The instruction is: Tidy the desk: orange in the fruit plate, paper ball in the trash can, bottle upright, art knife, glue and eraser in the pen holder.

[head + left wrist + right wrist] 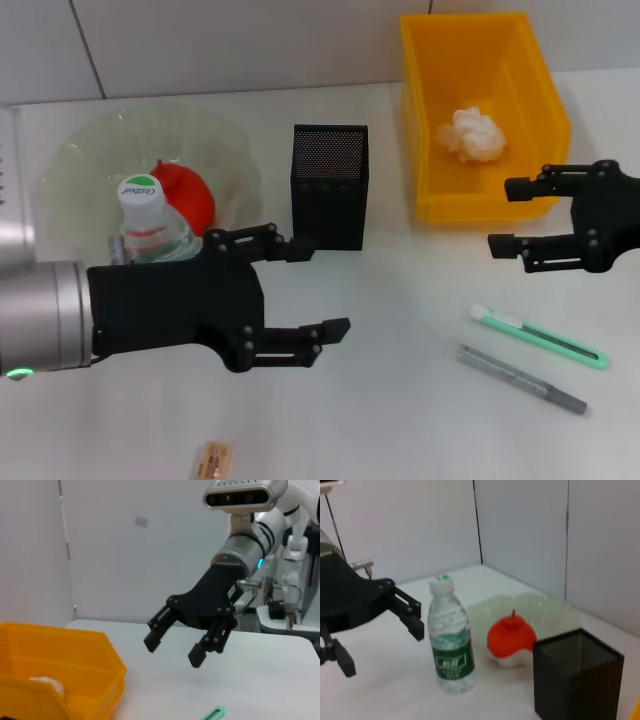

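The bottle (pixel 150 225) (pixel 451 640) stands upright just in front of the fruit plate (pixel 80 160) (pixel 545 607), which holds the orange (pixel 188 192) (pixel 510 635). My left gripper (pixel 320 290) (pixel 380 645) hovers open and empty beside the bottle, in front of the pen holder (pixel 330 185) (pixel 577 680). The paper ball (pixel 472 133) (pixel 47 685) lies in the trash can (pixel 485 205) (pixel 75 665). Open and empty, my right gripper (pixel 503 216) (pixel 172 652) hangs near the can's front right corner. On the table lie the art knife (pixel 540 335), the grey glue stick (pixel 520 378) and the eraser (pixel 213 460).
A white wall runs along the table's back edge behind the plate and the trash can. The art knife and glue lie side by side below my right gripper. The eraser sits at the table's front edge, below my left arm.
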Robot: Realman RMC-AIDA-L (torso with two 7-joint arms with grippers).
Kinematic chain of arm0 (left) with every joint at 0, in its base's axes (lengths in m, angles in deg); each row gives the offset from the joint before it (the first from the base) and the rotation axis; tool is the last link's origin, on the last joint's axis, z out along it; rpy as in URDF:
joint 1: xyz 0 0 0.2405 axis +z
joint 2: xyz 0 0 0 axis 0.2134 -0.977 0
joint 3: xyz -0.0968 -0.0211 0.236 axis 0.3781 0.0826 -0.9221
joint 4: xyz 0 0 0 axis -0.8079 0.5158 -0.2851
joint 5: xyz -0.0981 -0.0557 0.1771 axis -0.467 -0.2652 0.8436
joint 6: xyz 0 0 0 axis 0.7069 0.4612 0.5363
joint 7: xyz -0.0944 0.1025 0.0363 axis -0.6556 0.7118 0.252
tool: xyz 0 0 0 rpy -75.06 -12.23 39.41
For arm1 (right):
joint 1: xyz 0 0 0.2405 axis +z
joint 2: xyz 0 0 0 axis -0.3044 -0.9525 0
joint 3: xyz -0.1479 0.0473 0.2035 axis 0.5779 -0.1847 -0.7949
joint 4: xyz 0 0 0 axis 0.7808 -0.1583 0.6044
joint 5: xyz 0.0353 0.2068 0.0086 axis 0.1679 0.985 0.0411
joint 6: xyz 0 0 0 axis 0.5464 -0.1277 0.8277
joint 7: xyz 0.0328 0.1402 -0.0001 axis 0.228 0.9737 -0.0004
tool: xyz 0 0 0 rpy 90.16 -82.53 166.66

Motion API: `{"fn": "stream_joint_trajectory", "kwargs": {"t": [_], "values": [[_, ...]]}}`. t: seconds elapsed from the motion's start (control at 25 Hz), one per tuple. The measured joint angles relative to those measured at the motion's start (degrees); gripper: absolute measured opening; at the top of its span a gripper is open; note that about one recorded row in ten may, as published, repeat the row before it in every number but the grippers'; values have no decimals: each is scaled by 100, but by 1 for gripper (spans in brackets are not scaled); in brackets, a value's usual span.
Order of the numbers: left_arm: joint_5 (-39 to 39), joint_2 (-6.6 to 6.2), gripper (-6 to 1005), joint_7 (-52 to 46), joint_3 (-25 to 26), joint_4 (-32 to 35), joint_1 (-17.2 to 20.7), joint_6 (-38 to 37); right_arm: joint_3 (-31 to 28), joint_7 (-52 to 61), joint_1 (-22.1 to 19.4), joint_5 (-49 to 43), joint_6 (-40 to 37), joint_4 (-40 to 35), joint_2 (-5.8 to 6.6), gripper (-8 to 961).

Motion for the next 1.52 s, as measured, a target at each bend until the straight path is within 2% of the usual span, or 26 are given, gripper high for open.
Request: {"fn": "stream_joint_trajectory", "kwargs": {"t": [0.36, 0.64, 0.88, 1.12, 1.52], "values": [[-355, 2, 813, 623, 202, -607, -40, -494, 206, 1072, 365, -835, 24, -449, 4, 757], [-420, 10, 813, 732, 151, -730, 26, -604, 562, 2185, 621, -1644, 42, -1064, 16, 757], [-422, 16, 814, 841, 134, -814, 38, -709, 904, 2948, 937, -2372, -99, -1292, 32, 757], [-425, 19, 814, 962, 128, -999, -13, -773, 1280, 3423, 1185, -2749, -223, -1245, 40, 757], [-426, 19, 814, 1038, 128, -1068, -113, -817, 1338, 3910, 1677, -3415, -642, -793, 93, 757]]}}
